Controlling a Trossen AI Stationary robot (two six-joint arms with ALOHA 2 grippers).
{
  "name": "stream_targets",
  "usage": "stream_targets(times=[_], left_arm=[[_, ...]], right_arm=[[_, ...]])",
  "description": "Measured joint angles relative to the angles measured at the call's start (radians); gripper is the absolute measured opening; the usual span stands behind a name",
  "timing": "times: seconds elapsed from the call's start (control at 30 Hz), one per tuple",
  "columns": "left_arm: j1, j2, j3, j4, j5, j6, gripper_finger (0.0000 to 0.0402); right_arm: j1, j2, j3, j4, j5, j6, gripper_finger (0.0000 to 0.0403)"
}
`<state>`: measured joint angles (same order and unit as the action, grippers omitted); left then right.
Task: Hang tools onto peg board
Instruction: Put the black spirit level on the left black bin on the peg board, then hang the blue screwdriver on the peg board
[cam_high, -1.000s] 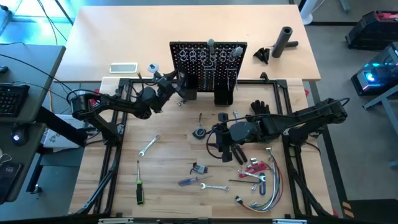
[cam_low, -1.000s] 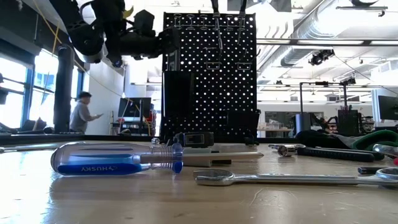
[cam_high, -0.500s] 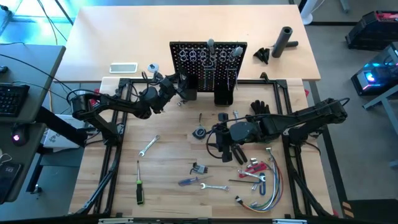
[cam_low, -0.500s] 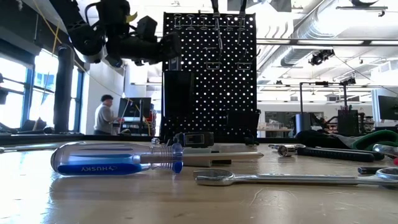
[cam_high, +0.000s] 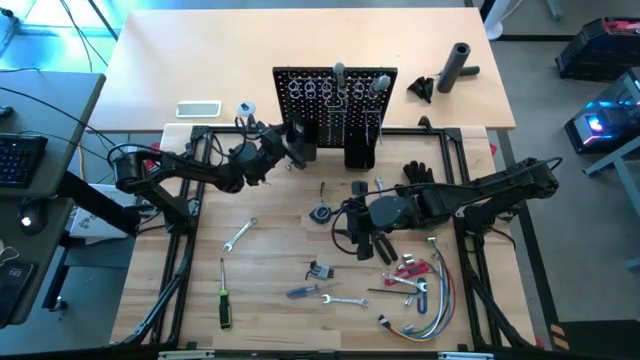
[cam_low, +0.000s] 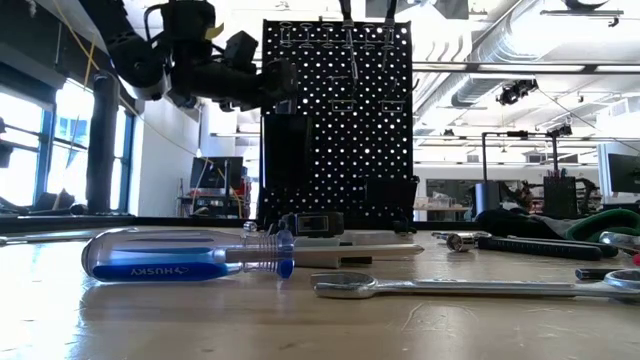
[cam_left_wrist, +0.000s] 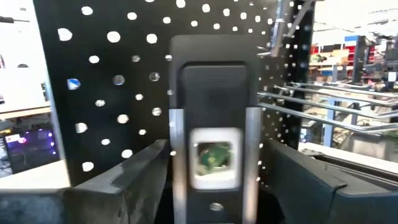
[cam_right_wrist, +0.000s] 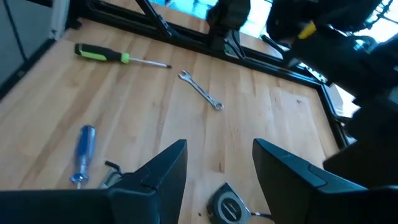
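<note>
The black peg board (cam_high: 335, 100) stands upright at the table's far side, with a few tools hanging on its hooks. My left gripper (cam_high: 293, 140) is at the board's left part, its fingers pointing nearly level at the board. In the left wrist view a black level (cam_left_wrist: 214, 155) with a green vial stands upright against the board (cam_left_wrist: 112, 93), between the open fingers. My right gripper (cam_high: 357, 243) hovers open over the table's middle with nothing between its fingers. Loose tools lie flat on the table: a green-handled screwdriver (cam_high: 224, 305), a blue-handled screwdriver (cam_low: 190, 255) and wrenches (cam_high: 240, 233). My left gripper's fingers (cam_left_wrist: 143, 168) stand close on either side of the level's long edges (cam_left_wrist: 177, 149), coming at it level from the table's left. I cannot tell whether they touch it. What the level rests on is hidden.
A tape measure (cam_high: 321, 213) lies below the right gripper. A red-handled tool (cam_high: 408, 268) and a bundle of coloured wires (cam_high: 430, 310) lie at the near right, and a black glove (cam_high: 418, 173) beside the board. A black cylinder (cam_high: 460, 65) stands behind the board on the right.
My left gripper has tipped a little and edged toward the peg board, staying at its left part. The right arm has kept still.
</note>
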<state>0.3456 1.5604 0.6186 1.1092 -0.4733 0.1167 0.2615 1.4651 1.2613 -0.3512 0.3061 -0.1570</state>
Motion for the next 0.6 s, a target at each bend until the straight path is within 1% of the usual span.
stream_targets(times=[0.1, 0.27, 0.43, 0.6], left_arm=[[-0.017, 0.0, 0.0, 0.003, -0.001, 0.018, 0.0271], [-0.04, -0.003, 0.0, 0.013, -0.013, 0.043, 0.0283], [-0.065, -0.016, 0.0, 0.016, -0.05, 0.084, 0.0287], [-0.097, -0.049, 0.0, -0.013, -0.096, 0.148, 0.0287]], right_arm=[[0.0, 0.0, 0.0, -0.024, 0.025, 0.004, 0.0181], [0.0, 0.0, 0.0, -0.054, 0.028, 0.018, 0.0181], [0.0, 0.0, 0.0, -0.08, 0.033, 0.031, 0.0181], [0.001, 0.0, 0.0, -0.144, 0.033, 0.071, 0.0181]])
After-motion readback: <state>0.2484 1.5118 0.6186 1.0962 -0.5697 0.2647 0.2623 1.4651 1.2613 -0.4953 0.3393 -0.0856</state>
